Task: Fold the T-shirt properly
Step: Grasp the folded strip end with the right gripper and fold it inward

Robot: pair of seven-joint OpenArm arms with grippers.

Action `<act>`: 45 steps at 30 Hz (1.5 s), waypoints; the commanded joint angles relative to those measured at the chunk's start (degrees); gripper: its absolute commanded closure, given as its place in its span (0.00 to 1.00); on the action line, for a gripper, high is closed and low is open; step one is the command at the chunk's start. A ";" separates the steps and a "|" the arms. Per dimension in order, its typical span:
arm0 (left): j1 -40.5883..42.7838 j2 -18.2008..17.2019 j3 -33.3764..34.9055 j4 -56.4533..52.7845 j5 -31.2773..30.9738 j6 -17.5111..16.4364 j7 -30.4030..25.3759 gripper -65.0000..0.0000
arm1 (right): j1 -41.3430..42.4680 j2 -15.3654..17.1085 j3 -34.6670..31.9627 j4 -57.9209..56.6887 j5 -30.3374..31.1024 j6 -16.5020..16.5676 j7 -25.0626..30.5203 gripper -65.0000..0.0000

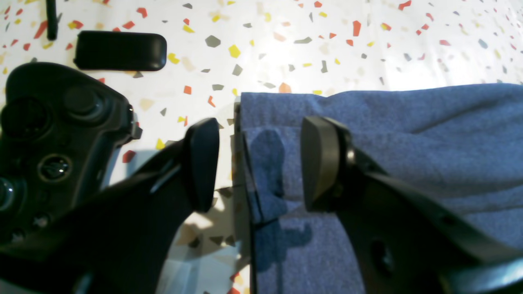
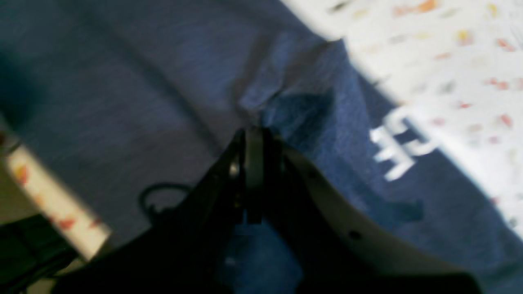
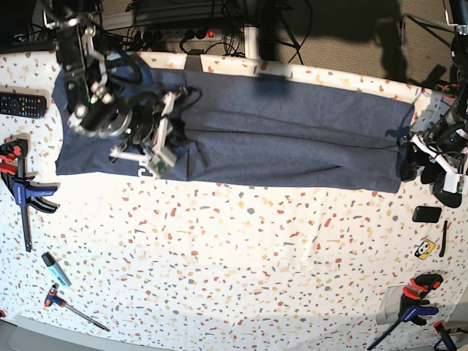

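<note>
Here the right claw (image 2: 254,136) is clenched on a pinch of shirt (image 3: 292,139); the left claw (image 1: 259,163) hovers part open above the shirt's right edge. A thin pinch could slip, skewing the fold.

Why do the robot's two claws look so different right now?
The left claw is part open above an edge of the T-shirt, not pinching it; the right claw is shut tight on a bunched fold of the shirt. In the base view, the left claw is at the shirt's right end and the right claw is near its left end. Both are black and at the same shirt.
</note>
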 commanded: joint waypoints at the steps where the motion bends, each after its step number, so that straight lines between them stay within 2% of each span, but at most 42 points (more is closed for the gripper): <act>1: -0.79 -1.01 -0.48 0.96 -0.90 -0.17 -1.46 0.52 | -0.28 0.46 0.39 1.66 0.35 0.12 1.68 1.00; 5: -0.76 -0.98 -0.48 0.96 -0.90 -0.20 -1.03 0.52 | -2.05 0.46 0.39 1.75 0.37 0.12 1.90 1.00; 6: -0.76 -1.01 -0.48 0.96 -0.90 -0.20 -1.03 0.52 | -2.05 0.46 0.37 1.75 0.37 0.12 1.57 0.95; 9: -0.59 -1.01 -0.48 0.96 -0.90 -0.20 -0.59 0.52 | -2.03 0.46 0.39 1.75 0.92 0.12 1.46 0.62; 10: -0.59 -1.01 -0.48 0.96 -0.90 -0.17 -0.09 0.52 | -2.03 0.46 0.39 1.75 1.60 0.12 1.46 0.56; 11: -0.61 -1.03 -0.48 0.96 -0.85 -0.20 0.31 0.52 | -2.03 0.46 0.39 1.75 2.56 0.12 1.42 0.54; 15: -0.63 -1.22 -0.50 0.96 1.84 -0.17 -0.11 0.52 | -2.01 0.46 0.50 2.29 5.86 0.12 1.68 0.54; 22: -0.61 -1.16 -0.48 0.02 -1.25 -0.20 0.72 0.52 | -2.05 0.46 4.07 2.89 5.81 0.12 1.73 0.54; 26: -0.66 -1.16 -0.48 -4.87 -2.03 -0.24 0.02 0.52 | -2.05 0.46 7.93 2.89 5.88 0.12 1.07 0.54; 33: -1.64 -1.14 -0.48 -13.40 -9.09 -5.20 -1.86 0.52 | -2.05 0.44 13.79 2.89 13.92 0.12 1.07 0.54; 37: -1.90 -1.11 -0.33 -14.75 -9.35 -5.55 -1.27 0.52 | -2.03 0.46 14.71 2.89 14.38 0.12 0.24 0.54; 40: -1.90 -0.74 -0.31 -14.93 -12.31 -8.48 1.31 0.52 | -2.05 0.44 14.69 2.89 14.40 0.12 -0.02 0.54; 45: -1.86 1.49 -0.31 -14.93 -12.00 -8.46 1.70 0.52 | -2.05 0.46 14.69 2.89 14.40 0.12 -0.22 0.54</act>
